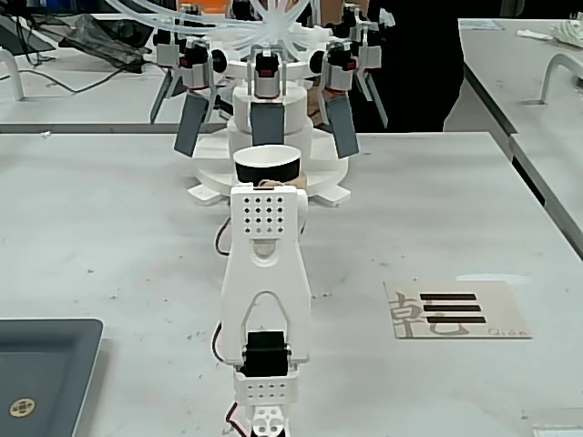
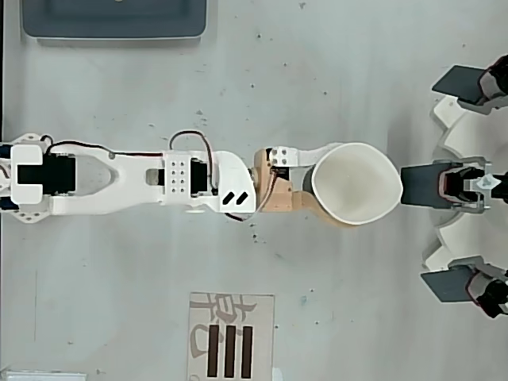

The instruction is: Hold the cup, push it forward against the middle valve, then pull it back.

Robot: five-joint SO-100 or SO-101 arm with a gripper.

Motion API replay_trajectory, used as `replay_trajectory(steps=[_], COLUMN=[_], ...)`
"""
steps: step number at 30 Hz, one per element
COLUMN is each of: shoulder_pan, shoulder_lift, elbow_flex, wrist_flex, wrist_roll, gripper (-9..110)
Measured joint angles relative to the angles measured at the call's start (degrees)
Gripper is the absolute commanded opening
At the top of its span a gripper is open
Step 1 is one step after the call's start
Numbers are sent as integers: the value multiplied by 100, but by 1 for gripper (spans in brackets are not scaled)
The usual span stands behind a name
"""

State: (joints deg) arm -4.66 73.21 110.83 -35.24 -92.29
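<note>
**Cup held at the middle valve**

My fingers (image 2: 337, 184) are clamped around the cup (image 2: 355, 182); in the overhead view its white rim is squeezed out of round, pinched toward a blunt point on the side facing the valves. One white finger runs along the upper side of the cup in that view and a tan one lies against the lower side. In the fixed view the cup (image 1: 267, 167) sits just above the perforated white head of my arm (image 1: 265, 273), black wall below a white rim, upright.

The middle valve (image 2: 425, 185) stands directly right of the cup in the overhead view, its dark flat paddle facing the pinched rim with no counter showing between them. I cannot tell for certain whether they touch; they look to be touching. In the fixed view the same paddle (image 1: 268, 121) hangs upright right behind the cup, under a black-and-white head with a red centre. Slanted grey paddles flank it on the left (image 1: 191, 126) and right (image 1: 342, 126).

A dark tray (image 1: 41, 369) lies at the near left of the fixed view, and a card with three black bars (image 1: 453, 309) at the near right.
</note>
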Motion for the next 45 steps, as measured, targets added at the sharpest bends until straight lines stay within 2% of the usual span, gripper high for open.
replay_trajectory(steps=[14,30,33,39,45], shoulder_pan=[0,18,18,18,18], shoulder_lift=[-606,-3568,-3762,-3516,-2092], elbow_flex=[-615,-4772,-5124,-4808,-2725], wrist_flex=[0,1028,1187,1178,738], wrist_roll=[0,0,0,0,0], gripper=[3,3,3,3,3])
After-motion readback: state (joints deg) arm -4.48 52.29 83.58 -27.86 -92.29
